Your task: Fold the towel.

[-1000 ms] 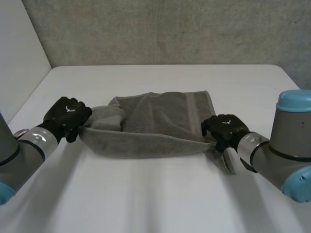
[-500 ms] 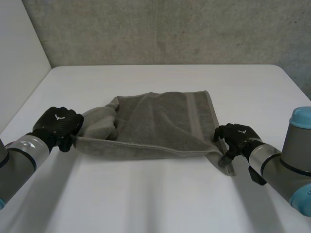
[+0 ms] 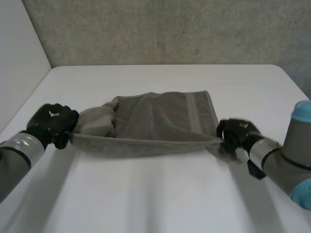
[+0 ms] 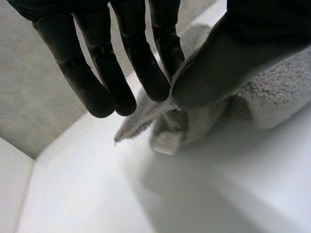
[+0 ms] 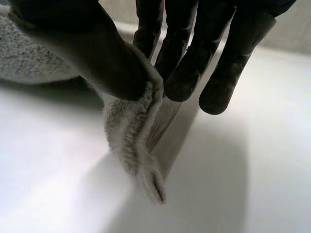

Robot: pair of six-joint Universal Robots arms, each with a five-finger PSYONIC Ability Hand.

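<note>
A grey towel (image 3: pixel 155 121) lies in the middle of the white table (image 3: pixel 160 194), its near edge lifted and stretched between my two hands. My left hand (image 3: pixel 51 124) holds the near left corner: in the left wrist view its thumb (image 4: pixel 228 63) presses the towel (image 4: pixel 194 121) against the fingers (image 4: pixel 146 68). My right hand (image 3: pixel 235 134) holds the near right corner: in the right wrist view the thumb (image 5: pixel 97 53) pins the towel (image 5: pixel 133 136) against the fingers (image 5: pixel 184 68), and the corner's tip hangs down below them. The towel's left part is bunched into a fold.
A grey wall (image 3: pixel 160 29) stands behind the table's far edge. The table's left edge (image 3: pixel 29 97) runs beside my left arm. Bare table lies in front of the towel and behind it.
Both hands have moved outward and slightly toward me, pulling the towel's near edge tighter and straighter. The right hand's pinch on its corner has tightened.
</note>
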